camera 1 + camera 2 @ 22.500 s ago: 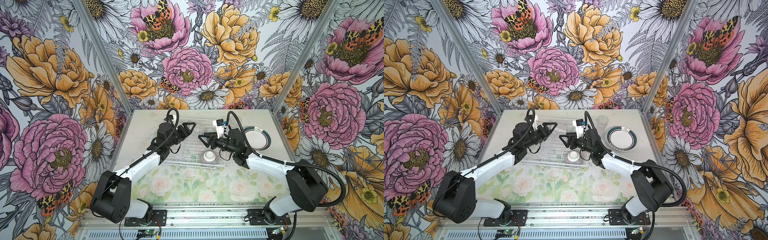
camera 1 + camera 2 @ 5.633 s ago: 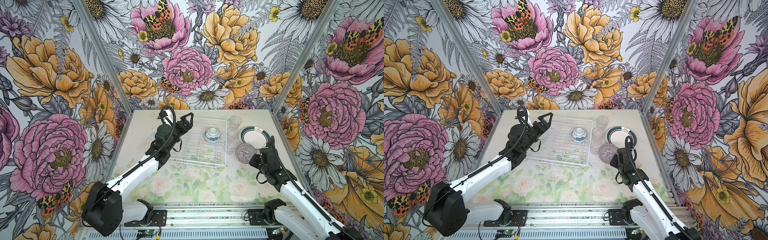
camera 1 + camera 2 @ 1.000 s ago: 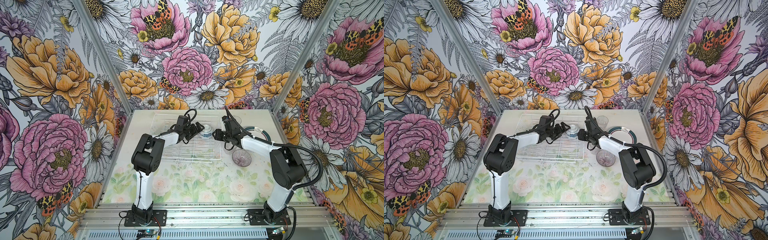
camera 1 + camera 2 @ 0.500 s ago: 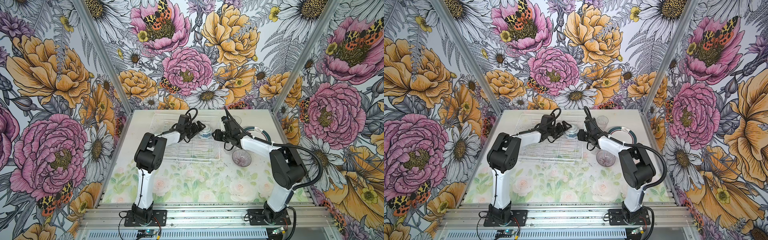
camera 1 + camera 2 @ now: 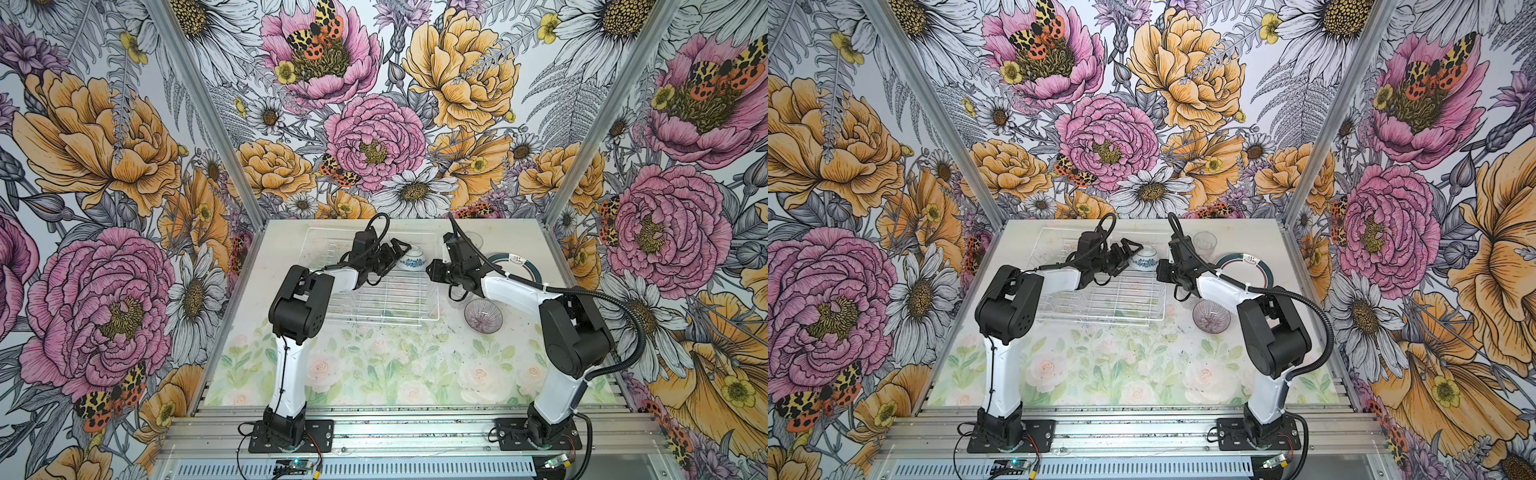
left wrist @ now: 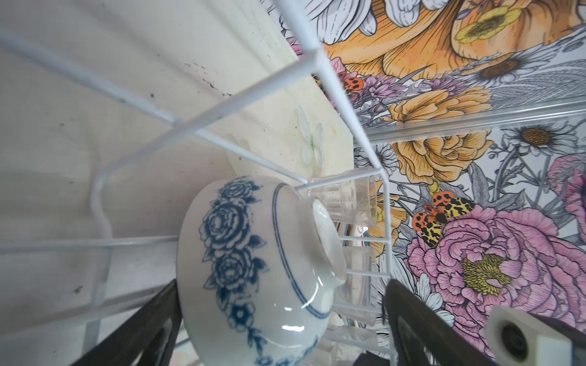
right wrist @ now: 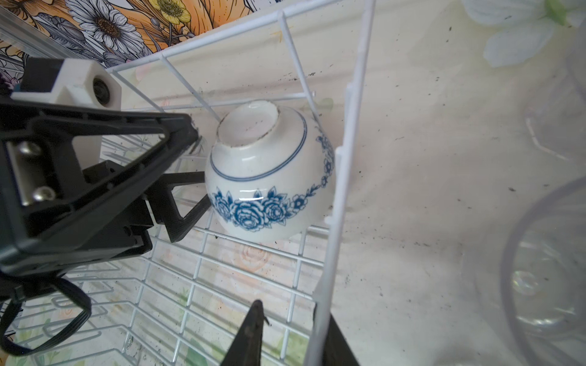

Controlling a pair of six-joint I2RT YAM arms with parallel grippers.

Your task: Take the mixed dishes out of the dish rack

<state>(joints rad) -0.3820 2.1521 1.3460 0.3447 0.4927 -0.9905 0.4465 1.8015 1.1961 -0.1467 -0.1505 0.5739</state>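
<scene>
In both top views the blue-and-white floral bowl (image 5: 411,261) sits in the dish rack's (image 5: 374,308) far right corner, between the left gripper's (image 5: 398,258) wide-spread jaws.

Left wrist view: the bowl is upturned, foot uppermost and leaning slightly off upright.

Right wrist view: the right gripper (image 7: 288,317) straddles the rack's side wire. I cannot tell whether it is pinched.

The bowl (image 7: 269,177) sits in a corner of the rack (image 7: 345,177), with wire walls close on two sides. The left end effector (image 7: 199,169) occupies the rack-floor side. Outside the right wall, glasses (image 5: 1204,241) stand near; the right end effector (image 7: 295,323) straddles that wall. Overhead is open.
</scene>
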